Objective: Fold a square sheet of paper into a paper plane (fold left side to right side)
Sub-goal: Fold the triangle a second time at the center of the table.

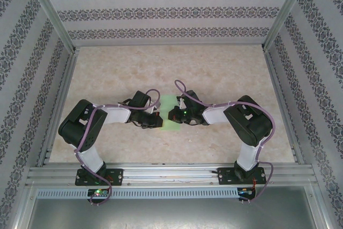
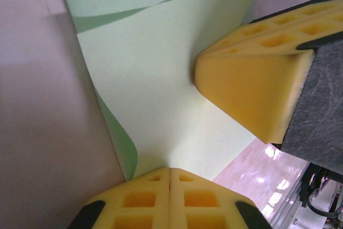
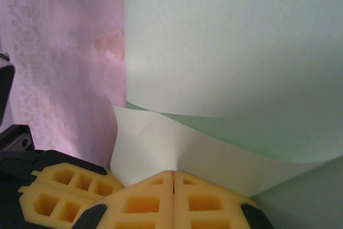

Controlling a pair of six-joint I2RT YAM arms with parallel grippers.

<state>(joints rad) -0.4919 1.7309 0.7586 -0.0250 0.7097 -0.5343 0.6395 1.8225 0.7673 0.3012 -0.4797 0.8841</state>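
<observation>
The square sheet of paper (image 1: 166, 126) is light green and lies mid-table between my two grippers. My left gripper (image 1: 156, 119) is shut, pinching the sheet's edge; in the left wrist view its yellow fingertips (image 2: 170, 172) meet on the paper (image 2: 155, 79), which curls up off the table. My right gripper (image 1: 172, 114) is shut on a lifted corner flap (image 3: 155, 143) at its fingertips (image 3: 173, 174), with the rest of the sheet (image 3: 230, 41) arching over. Each gripper's yellow fingers (image 2: 252, 89) show close by in the other's wrist view (image 3: 59, 191).
The pale marbled table (image 1: 214, 68) is boxed in by patterned walls on three sides. An aluminium rail (image 1: 171, 174) carrying both arm bases runs along the near edge. Both arms reach inward and nearly touch over the paper.
</observation>
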